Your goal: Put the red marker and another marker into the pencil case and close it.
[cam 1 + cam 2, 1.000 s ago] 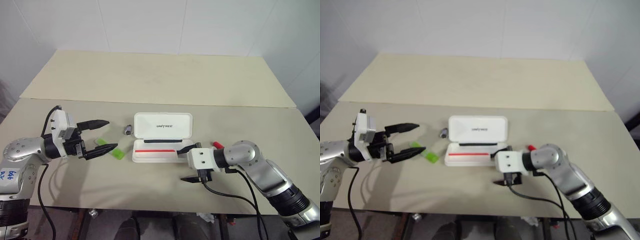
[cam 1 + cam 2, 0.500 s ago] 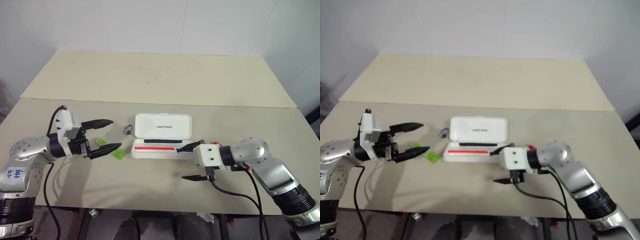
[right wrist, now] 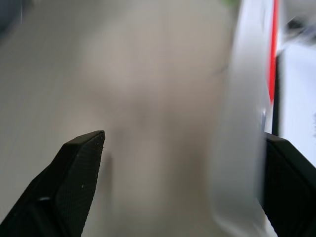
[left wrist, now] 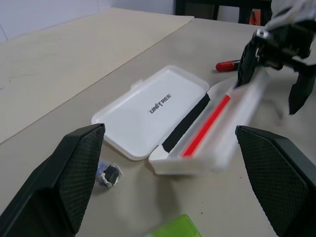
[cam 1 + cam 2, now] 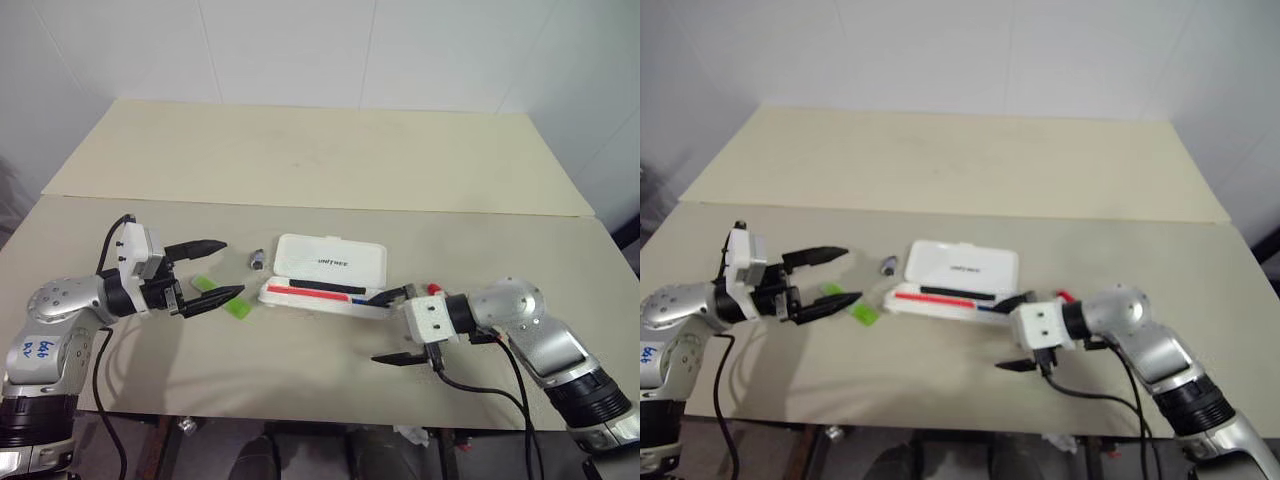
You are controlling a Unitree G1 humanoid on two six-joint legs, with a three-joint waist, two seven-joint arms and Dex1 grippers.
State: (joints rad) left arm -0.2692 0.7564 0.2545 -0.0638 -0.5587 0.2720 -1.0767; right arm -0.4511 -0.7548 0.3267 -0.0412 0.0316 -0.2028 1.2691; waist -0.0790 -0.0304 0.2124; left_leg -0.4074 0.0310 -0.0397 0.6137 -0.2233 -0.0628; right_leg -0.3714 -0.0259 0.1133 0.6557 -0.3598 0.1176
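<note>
Since the red marker (image 5: 436, 289) looks light, stiff and slick, the spread right claw (image 5: 398, 327) should pinch mid-barrel.

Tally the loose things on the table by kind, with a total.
Markers: 1, a red marker
Flat green pieces: 1, the green piece
Pencil cases: 1, the white pencil case, lying open
Small erasers: 1, the dark eraser
Total: 4
</note>
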